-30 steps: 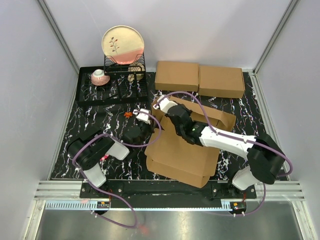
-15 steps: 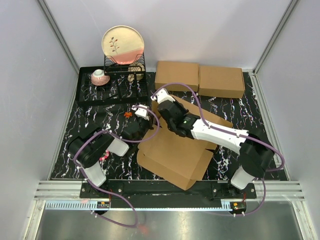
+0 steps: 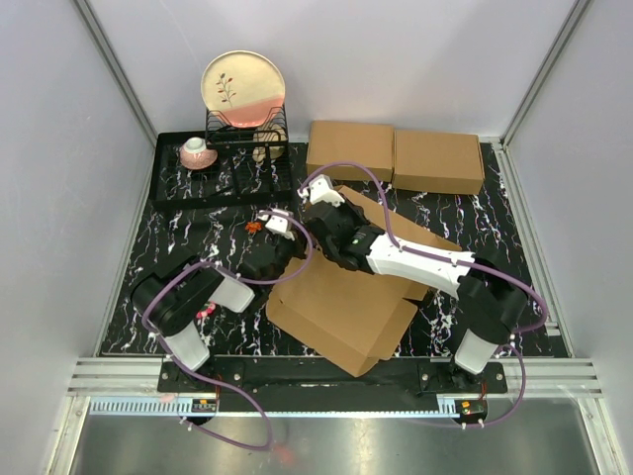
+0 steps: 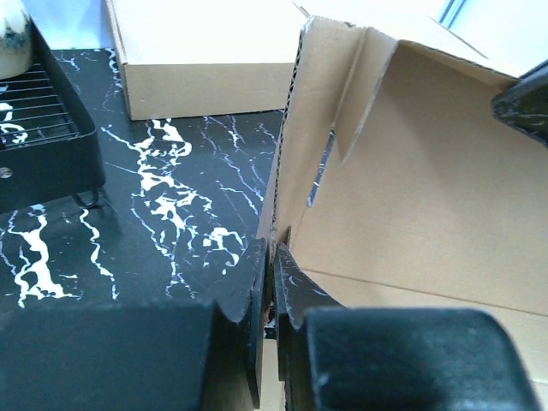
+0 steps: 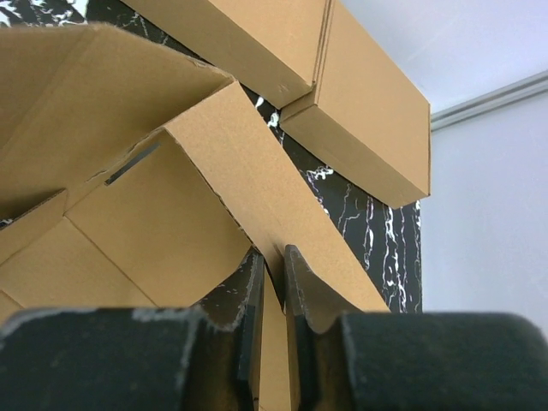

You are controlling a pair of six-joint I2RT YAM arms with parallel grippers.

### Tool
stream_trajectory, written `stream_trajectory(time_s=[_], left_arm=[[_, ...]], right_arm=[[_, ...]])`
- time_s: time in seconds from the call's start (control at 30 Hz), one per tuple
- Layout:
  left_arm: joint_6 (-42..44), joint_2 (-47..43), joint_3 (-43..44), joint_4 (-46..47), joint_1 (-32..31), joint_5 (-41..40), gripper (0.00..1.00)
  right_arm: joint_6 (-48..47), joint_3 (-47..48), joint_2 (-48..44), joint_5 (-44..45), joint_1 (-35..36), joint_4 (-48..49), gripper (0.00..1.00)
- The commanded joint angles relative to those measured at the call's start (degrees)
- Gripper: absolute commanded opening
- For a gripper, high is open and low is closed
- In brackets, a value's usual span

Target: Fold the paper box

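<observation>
- Brown corrugated cardboard makes up the paper box (image 3: 341, 302), which is seen half-formed in the middle of the black, white-veined table (image 3: 198, 213). Its broad panel is turned toward the near edge and its raised walls toward the back.
- The left gripper (image 4: 272, 267) is clenched on the paper box: the fluted edge of an upright side wall is pinched between its two black fingers (image 4: 253, 295), low on the wall.
- The right gripper (image 5: 272, 270) is likewise clamped on the paper box, with a slanting flap held edge-on between its fingers (image 5: 300, 282).
- From above, both grippers are found close together at the far-left corner of the paper box, and the right arm (image 3: 425, 262) is laid diagonally over it.
- In the left wrist view the inside of the paper box is open to sight, with a creased inner flap leaning off the gripped wall.
- Two flat closed cardboard boxes (image 3: 349, 148) (image 3: 438, 160) are set side by side, touching, along the back of the table, just behind the paper box.
- A black dish rack (image 3: 223, 173) is placed at the back left, well apart from the paper box. A cream and pink plate (image 3: 243, 87) is stood upright in it, and a pink and white cup (image 3: 198, 151) is seated on its left part.
- A small orange object (image 3: 254, 227) is seen on the table between the dish rack and the left gripper; what it is cannot be told.
</observation>
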Motion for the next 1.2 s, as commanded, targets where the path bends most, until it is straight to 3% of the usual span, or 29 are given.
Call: stream_trajectory(time_s=[0.0,0.37,0.5,0.63,0.87,1.17], left_arm=[[-2.05,-3.2,-0.52,22.02,-1.51,3.29,0.07],[-6.09,-3.03,-2.36,22.02,-4.85,2.76,0.08],[-7.86,-1.98,-3.24,22.02,-5.03,2.06,0.21],[-7.42,-2.77,-4.91,22.11,-5.03,0.14,0.46],[-4.61,-6.1,-7.46,22.11,-4.94,-3.47,0.5],[-2.67,-16.57,-12.82,22.11,-2.66,-13.05,0.59]], right_arm=[[6.66,0.63,1.89,1.1,0.49,-4.09,0.0],[7.73,0.1,1.54,1.19,0.67,-4.79,0.0],[7.11,-0.6,1.37,1.37,0.58,-4.53,0.0],[6.58,-1.04,0.93,1.45,0.58,-4.0,0.0],[6.32,-1.04,0.75,1.1,0.76,-3.91,0.0],[5.7,-1.92,0.05,1.28,0.93,-3.39,0.0]])
